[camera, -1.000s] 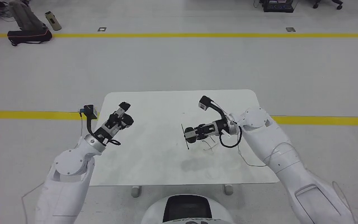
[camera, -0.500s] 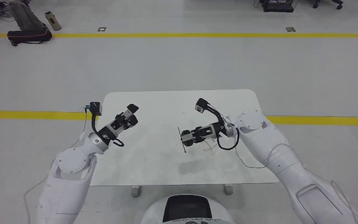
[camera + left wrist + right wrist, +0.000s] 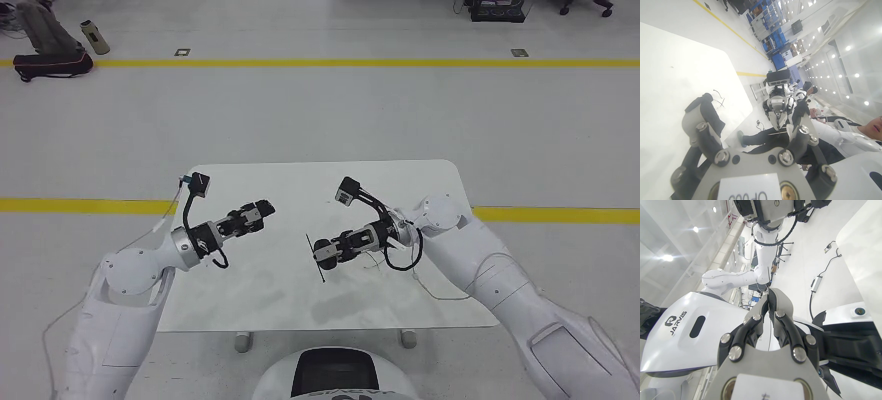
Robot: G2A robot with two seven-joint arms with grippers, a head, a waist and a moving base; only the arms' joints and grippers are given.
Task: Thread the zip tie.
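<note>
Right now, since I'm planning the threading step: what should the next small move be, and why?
Probably bring the left gripper across toward the tie. The right gripper is shut on the tie, with a free end sticking out past its fingertips. The left gripper is open and faces it across a gap. Threading likely needs a second hold on the tie.

We see lettering with a logo on a white shell panel, a cut-off printed label on a wrist plate, and a one-letter sign far behind.
</note>
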